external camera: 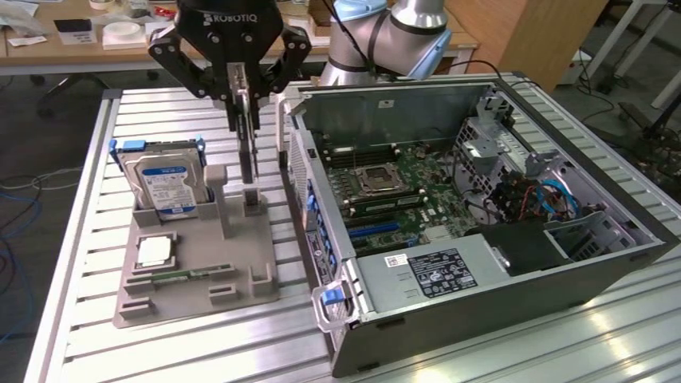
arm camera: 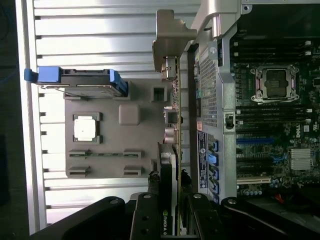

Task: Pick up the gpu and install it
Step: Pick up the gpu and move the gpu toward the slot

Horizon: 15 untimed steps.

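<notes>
Tool: the tool [external camera: 248, 96] hangs from the arm over the holder, its fingers [arm camera: 150, 215] pressed in from both sides and pinching the gpu's upper edge.
Gpu: the gpu [external camera: 248, 155] is in that pinch, on edge and upright. It is over the holder's back part, between the drive and the case.
Why on edge: judging by the task, a card gripped by its thin faces and hung straight down can leave a narrow stand cleanly and keeps its lower edge free.
Lower end: it comes close to a small post on the holder. I cannot tell whether it touches or hangs just clear.
Bracket: in the wrist view the silver bracket [arm camera: 170, 35] sits at the card's far end, beside the case wall.
Holder: the grey holder [external camera: 191, 299] lies flat on the slatted counter [external camera: 213, 355], just beside the case, so parts sit near where they go.
Drive: the drive [external camera: 159, 179] stands upright in its slot, well clear of the gpu.
Other parts: a square chip [external camera: 156, 251] lies flat in a recess, and a memory stick [external camera: 175, 277] lies in a front groove.
Case: the case [external camera: 479, 291] lies on its side with the panel off, so the board [external camera: 394, 183] faces up, open from above.
Progress: by my reading the card is gripped but not yet over the board.
</notes>
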{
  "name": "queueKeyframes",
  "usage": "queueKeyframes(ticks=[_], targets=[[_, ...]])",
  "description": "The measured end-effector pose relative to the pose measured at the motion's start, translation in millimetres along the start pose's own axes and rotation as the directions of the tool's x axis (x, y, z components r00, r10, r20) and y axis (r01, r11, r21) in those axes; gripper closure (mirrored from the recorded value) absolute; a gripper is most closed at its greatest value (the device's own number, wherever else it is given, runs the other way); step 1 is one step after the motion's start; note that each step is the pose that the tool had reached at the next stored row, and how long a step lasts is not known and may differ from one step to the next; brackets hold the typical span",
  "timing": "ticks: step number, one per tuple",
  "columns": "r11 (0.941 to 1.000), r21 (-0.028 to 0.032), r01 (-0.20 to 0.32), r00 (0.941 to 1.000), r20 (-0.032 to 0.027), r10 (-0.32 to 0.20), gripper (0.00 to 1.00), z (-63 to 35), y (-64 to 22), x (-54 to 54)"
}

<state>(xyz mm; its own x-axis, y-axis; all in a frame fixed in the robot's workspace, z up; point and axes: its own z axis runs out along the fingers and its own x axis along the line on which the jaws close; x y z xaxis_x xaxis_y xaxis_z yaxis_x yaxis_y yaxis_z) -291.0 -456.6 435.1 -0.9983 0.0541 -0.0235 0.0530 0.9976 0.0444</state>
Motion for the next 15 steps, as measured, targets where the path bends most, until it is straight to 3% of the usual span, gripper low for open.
queueKeyframes(ticks=[15], targets=[[1.0,0.0,0.0,1.0,-0.0001,0.0,0.74,-6.2,0.3,-0.2]])
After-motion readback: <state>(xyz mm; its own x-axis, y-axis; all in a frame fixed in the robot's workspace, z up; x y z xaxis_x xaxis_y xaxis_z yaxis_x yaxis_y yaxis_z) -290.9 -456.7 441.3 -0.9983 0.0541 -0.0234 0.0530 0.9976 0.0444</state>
